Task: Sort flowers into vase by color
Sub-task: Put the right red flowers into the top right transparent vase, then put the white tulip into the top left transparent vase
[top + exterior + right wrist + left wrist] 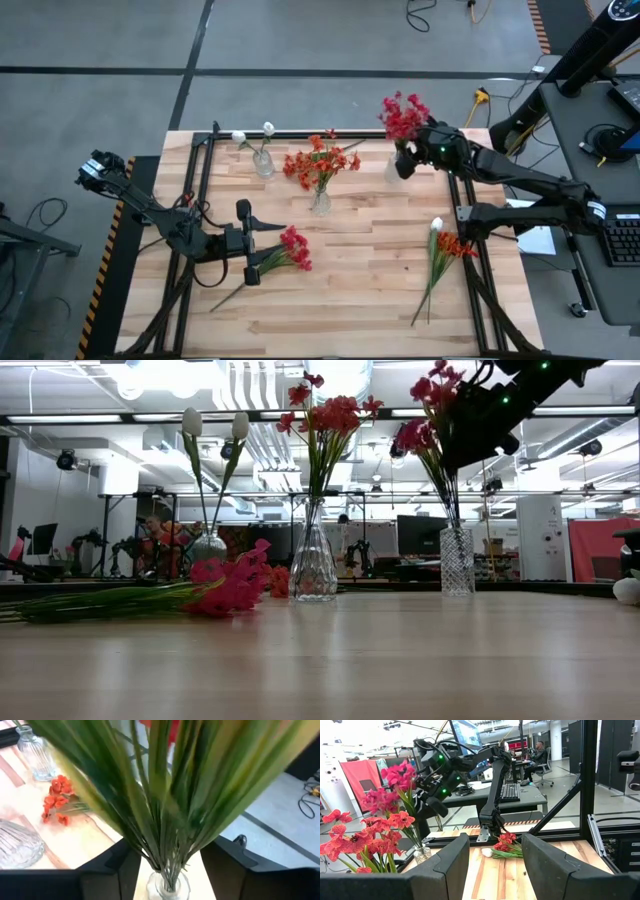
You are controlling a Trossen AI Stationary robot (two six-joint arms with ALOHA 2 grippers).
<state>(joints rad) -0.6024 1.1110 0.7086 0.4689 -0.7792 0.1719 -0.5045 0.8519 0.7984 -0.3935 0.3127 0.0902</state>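
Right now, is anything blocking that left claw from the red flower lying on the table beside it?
Nothing visible does. The left gripper is high above the red flower's stem, with bare table around the flower.

Pale wood table (pixel 350 290), clear ribbed, seemingly glass vases (pixel 457 560)

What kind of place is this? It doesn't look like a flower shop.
Probably a robotics lab or workshop: a desk with a keyboard, a person in an office chair, and exposed ceiling ducts behind the wooden table.
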